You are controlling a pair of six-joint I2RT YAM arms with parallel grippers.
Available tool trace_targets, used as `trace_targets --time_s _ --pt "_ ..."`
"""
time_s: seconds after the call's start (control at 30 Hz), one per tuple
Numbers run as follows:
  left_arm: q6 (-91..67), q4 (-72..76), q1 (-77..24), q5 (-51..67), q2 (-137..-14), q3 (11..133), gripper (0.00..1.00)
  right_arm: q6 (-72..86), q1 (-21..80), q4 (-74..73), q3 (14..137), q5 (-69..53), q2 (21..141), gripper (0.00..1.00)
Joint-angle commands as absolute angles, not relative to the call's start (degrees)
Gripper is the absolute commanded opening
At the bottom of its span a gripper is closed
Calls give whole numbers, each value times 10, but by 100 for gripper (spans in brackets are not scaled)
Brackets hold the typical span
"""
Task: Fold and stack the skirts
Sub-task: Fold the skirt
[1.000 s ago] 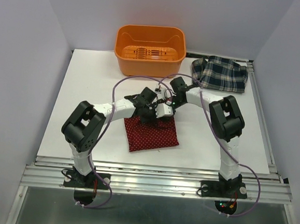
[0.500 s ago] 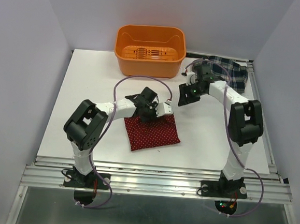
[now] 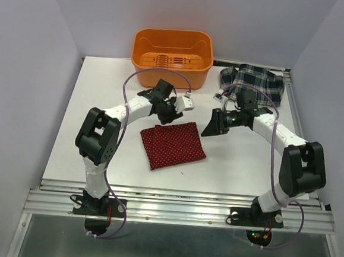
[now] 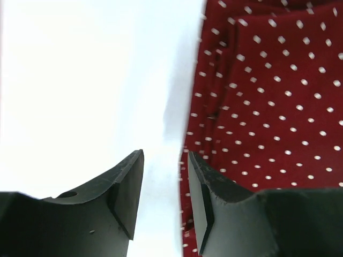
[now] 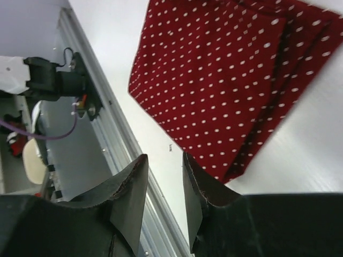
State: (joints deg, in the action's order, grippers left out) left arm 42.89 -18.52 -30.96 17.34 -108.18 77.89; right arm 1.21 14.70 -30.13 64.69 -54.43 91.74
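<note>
White table (image 3: 103, 99), three items on it. Near centre: red skirt (image 3: 172, 145), folded flat, slightly skewed to the table edges. Far right corner: plaid skirt (image 3: 260, 80), folded flat. Far edge, middle: orange bin (image 3: 164, 75). All well apart, none touching.

An orange plastic bin (image 3: 171, 75) stands at the far edge of the white worktop (image 3: 102, 108), a little left of centre, its open top facing up. Its bottom has rows of slots, and nothing lies inside it. The worktop is a plain white board, and pale walls (image 3: 28, 58) close it in on the left, right and back. Along the near edge run silver metal rails (image 3: 177, 211), with a dull grey sheet (image 3: 174, 248) below them.
</note>
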Motion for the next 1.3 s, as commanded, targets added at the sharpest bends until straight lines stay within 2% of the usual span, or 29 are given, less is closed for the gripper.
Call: trace_targets --time_s 0.0,0.1,0.13,0.2,0.3,0.43,0.57,0.8,1.0,1.13,1.27 --pt "422 -225 -296 197 -1074 843 50 78 173 -208 608 -619 892 38" --pt "407 -241 -283 206 -1060 858 50 118 189 -153 605 -620 904 38" --pt "396 -250 -277 215 -1055 865 53 132 189 -126 606 -618 909 38" --pt "348 -270 -246 287 -1033 873 57 164 194 -88 601 -621 921 38" --pt "252 -280 -210 410 -993 850 56 249 208 15 585 -634 941 41" --pt "94 -151 -204 518 -936 688 51 323 214 122 584 -628 984 44" --pt "-13 -51 -203 547 -933 599 49 319 226 121 626 -608 1039 45" --pt "-63 23 -159 555 -1040 575 47 304 231 120 697 -573 1164 44" --pt "-60 42 -85 588 -1163 634 45 295 231 120 730 -539 1243 44" --pt "13 -53 -78 594 -1229 713 45 297 231 119 748 -530 1259 44" --pt "60 -101 -77 618 -1198 725 46 283 231 77 794 -529 1225 48"
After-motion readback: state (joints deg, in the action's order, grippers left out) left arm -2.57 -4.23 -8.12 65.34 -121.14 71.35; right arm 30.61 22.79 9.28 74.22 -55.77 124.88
